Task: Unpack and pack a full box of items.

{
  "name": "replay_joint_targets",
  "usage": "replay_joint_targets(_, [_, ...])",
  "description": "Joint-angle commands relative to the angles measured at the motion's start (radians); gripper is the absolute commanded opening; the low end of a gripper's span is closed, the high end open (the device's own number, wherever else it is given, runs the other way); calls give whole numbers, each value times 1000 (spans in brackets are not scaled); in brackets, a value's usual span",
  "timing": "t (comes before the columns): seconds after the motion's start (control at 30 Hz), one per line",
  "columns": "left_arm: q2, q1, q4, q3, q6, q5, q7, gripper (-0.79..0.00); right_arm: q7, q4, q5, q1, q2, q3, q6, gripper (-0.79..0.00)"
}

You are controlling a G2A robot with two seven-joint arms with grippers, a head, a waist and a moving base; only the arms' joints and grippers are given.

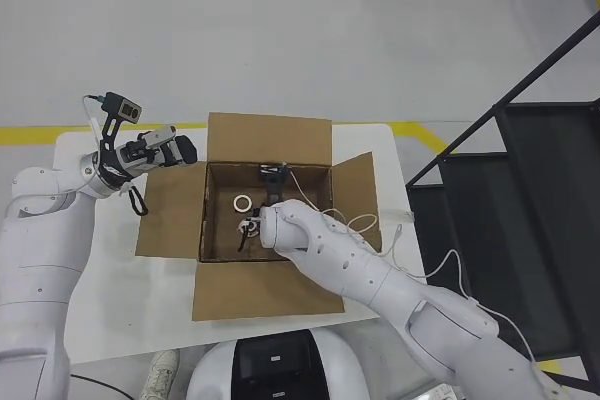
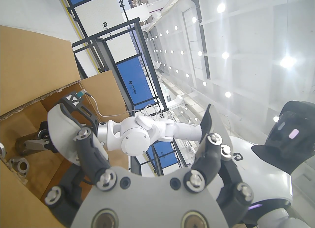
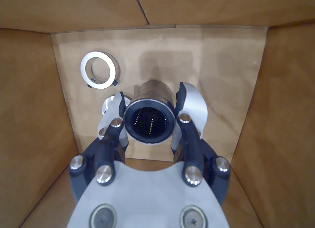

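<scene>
The right arm [image 1: 350,262] stretches forward and down across the body. The right claw [image 3: 150,92] points steeply downward, with both fingers pressed against opposite sides of a linear bearing [image 3: 150,120]. The left arm [image 1: 50,190] is bent out to the side with its wrist raised, and the left claw [image 2: 133,115] has its fingers spread wide apart.
</scene>
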Motion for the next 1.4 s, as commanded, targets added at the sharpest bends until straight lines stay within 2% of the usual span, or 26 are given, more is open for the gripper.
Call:
replay_joint_targets(0.0, [0,0,0,0,0,0,0,0,4,-27,-12,-10,5,10,7,-785])
replay_joint_targets(0.43, [0,0,0,0,0,0,0,0,86,-305,-141,-133,73,136,14,-785])
replay_joint_targets(0.6, [0,0,0,0,0,0,0,0,182,-425,-199,-172,102,184,-18,-785])
replay_joint_targets(0.83, [0,0,0,0,0,0,0,0,375,-628,-417,-205,153,256,-33,-785])
replay_joint_targets(1.07, [0,0,0,0,0,0,0,0,494,-828,-520,-291,193,431,-116,-785])
replay_joint_targets(1.37, [0,0,0,0,0,0,0,0,544,-995,-547,-423,208,670,-165,-785])
